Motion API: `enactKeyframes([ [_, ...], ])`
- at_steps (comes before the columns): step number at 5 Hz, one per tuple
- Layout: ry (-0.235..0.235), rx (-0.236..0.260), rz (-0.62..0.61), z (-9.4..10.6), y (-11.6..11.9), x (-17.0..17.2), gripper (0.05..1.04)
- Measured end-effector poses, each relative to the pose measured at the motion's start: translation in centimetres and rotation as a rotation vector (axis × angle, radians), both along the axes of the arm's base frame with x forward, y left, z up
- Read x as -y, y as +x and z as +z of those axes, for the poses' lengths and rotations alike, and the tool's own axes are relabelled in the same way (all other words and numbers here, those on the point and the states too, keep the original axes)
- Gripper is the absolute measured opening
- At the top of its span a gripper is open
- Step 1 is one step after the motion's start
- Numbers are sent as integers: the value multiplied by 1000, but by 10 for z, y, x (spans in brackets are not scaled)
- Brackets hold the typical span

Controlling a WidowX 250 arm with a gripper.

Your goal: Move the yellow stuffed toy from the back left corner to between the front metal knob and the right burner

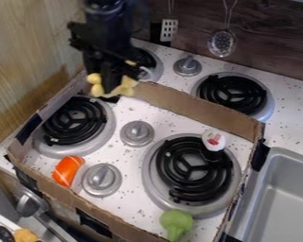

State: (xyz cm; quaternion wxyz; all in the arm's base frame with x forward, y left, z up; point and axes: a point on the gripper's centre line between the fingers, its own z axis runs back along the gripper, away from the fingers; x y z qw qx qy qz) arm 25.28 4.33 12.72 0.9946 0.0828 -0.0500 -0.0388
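yellow toy (125,88) is in the upper left of the frame, at the gripper (111,90), just by the upper left stretch of the cardboard wall (192,109). the fingers look partly closed, with the toy pinched between them; the hold seems to be near its middle, which would explain why lumps stick out on both sides. its long axis runs roughly left to right across the frame, the broader end to the right; which end is its front, i cannot tell.

the cardboard, taped at its corners, probably fences in loose things: an orange toy (68,170) lying at a slant at lower left, a green toy (176,223) at the bottom edge, and a white-topped thing (214,140) on the lower right burner (193,174), perhaps upright because the coil gives it a base.
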Motion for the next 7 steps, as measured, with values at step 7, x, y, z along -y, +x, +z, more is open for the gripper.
enactKeyframes([
  [7, -128, 34, 67, -65, -1, 46, 224],
])
